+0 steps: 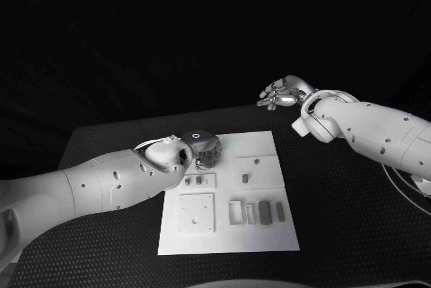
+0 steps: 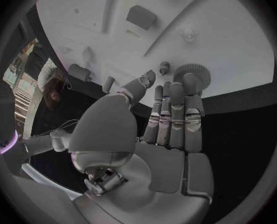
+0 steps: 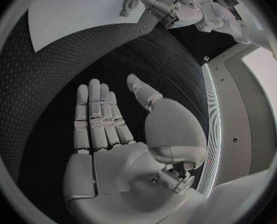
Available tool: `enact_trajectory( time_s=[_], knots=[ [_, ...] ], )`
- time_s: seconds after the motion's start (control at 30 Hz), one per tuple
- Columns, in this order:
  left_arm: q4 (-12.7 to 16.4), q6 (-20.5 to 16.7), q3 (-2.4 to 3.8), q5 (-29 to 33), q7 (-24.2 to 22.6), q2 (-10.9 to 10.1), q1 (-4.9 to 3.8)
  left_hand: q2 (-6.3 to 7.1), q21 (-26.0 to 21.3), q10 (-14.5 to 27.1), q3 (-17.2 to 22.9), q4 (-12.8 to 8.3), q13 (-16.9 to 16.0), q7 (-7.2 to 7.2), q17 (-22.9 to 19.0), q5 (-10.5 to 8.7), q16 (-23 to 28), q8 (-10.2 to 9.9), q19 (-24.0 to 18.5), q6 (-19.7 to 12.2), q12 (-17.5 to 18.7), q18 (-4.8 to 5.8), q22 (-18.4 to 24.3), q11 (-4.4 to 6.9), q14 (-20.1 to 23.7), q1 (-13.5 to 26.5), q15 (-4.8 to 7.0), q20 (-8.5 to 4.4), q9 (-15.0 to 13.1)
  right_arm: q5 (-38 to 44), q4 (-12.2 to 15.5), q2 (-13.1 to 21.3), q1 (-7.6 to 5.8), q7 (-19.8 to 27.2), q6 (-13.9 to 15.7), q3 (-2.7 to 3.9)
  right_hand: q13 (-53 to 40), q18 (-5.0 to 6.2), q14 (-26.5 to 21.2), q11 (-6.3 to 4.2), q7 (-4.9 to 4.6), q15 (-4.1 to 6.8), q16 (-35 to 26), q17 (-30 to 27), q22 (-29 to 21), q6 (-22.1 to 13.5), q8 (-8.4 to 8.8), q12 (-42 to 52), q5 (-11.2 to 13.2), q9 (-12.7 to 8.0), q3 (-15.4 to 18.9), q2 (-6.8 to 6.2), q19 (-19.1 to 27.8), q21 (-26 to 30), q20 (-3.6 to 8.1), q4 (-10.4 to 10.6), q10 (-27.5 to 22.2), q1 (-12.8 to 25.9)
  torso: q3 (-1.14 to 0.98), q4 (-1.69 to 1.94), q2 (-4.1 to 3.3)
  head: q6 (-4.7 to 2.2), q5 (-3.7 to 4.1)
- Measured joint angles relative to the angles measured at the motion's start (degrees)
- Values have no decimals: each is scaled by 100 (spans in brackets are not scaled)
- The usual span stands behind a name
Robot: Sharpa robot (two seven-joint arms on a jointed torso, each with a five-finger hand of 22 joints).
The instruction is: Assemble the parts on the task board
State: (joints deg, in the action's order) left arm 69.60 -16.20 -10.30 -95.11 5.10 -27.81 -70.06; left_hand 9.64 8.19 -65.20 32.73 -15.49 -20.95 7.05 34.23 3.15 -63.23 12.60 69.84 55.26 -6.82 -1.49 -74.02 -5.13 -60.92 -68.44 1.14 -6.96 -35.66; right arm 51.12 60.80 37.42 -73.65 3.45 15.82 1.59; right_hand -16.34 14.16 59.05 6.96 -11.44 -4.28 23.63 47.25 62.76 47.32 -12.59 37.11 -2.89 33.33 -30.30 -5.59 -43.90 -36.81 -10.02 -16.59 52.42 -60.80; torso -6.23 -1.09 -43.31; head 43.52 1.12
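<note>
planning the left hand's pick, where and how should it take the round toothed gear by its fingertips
Take the gear by its toothed rim, thumb on one side and a finger opposite, coming down from above. It seems to lie flat near the edge of the task board, so probably only the rim gives purchase. The left hand already reaches it with straight fingers.

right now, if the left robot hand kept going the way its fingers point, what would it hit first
Probably the round toothed gear at its fingertips on the white board; the left robot hand looks almost on it, though depth is unclear.
</note>
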Motion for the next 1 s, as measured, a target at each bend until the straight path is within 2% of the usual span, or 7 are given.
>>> enact_trajectory(
  time_s=[0.33, 0.4, 0.47, 1.0],
  knots=[
    [-47, 106, 1, -111, 145, -46, 8, 0, 0, -1, 0, 0, 1, 0, 0, 0, 0, 0, -1, 0, 0, -15, -5, 1, 0, 0, 0, 1, 0, 0, 6, 10, 0, 1, -1, 0, 0, 0, 0, 0, 0, 0, 0, 5, 0, 0, 0, 0, 0, 0, 0, 0, 0, 0, 0, 0, 0, 0, 5, 12, 12, 27, 29],
    [-48, 119, 1, -118, 168, -52, 8, 62, 66, -2, -53, 53, 26, 17, 41, 0, -90, -33, 108, -58, 64, -18, -47, 2, -96, 62, -9, 0, 18, 0, 10, 10, 0, 1, -1, 0, 0, 0, 0, 0, 0, 0, 0, 5, 0, 0, 0, 0, 0, 0, 0, 0, 0, 0, 0, 0, 0, 0, 4, 14, 13, 30, 29],
    [-50, 134, 1, -124, 186, -50, 11, 70, 80, -2, -60, 60, 30, 20, 48, 0, -111, -34, 143, -61, 66, -18, -53, 2, -113, 70, 9, -19, 19, 0, 12, 12, 0, 1, -1, 0, 0, 0, 0, 0, 0, 0, 0, 4, -1, 0, 0, 0, 0, -4, 0, 0, 0, 0, 0, 0, 0, 0, 5, 17, 13, 32, 30],
    [-125, 177, 16, -141, 201, -15, 52, 76, 165, 1, -41, 80, 25, 20, 107, 0, -226, -33, 256, -61, 79, -19, -94, -1, -215, 76, 30, -31, 32, 0, 10, 4, 0, 2, -1, 0, -1, -1, 0, 0, 0, 0, 0, 3, -1, 1, 0, 0, 0, -4, 0, 0, 0, 0, 0, 0, 0, 0, 4, 11, 13, 48, 24]
  ],
)
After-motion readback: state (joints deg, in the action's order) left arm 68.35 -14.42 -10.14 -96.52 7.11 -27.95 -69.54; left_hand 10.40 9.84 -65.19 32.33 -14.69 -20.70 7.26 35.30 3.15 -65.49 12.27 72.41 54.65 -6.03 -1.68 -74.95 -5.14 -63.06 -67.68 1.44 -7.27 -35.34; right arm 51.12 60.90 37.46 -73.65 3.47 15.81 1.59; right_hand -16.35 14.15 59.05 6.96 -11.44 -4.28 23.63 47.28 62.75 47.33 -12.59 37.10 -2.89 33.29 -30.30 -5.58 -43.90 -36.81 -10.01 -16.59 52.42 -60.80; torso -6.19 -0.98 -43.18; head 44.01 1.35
